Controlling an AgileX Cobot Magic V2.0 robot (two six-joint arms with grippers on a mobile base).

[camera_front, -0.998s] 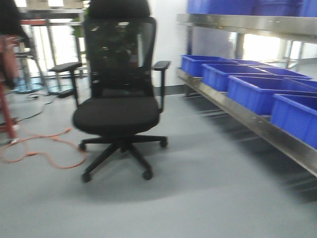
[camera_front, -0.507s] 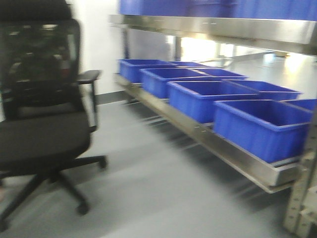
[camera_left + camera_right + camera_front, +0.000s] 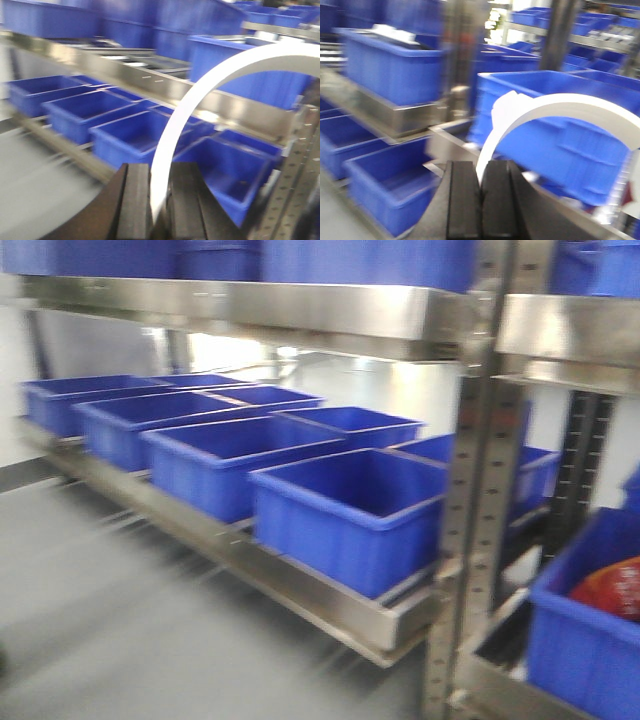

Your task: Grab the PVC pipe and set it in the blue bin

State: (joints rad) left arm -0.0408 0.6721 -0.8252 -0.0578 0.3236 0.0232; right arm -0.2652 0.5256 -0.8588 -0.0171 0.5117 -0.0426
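Storage area of a warehouse or stockroom type: stainless-steel shelving (image 3: 250, 310) is running along a smooth grey floor (image 3: 120, 620), perforated metal uprights (image 3: 472, 490) are supporting its tiers, and rows of open blue plastic bins (image 3: 340, 530) are filling them.

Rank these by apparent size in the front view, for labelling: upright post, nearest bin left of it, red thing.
1. Bin and post: look alike, post nearer, so unranked.
2. Red thing: smallest, partly cut off.
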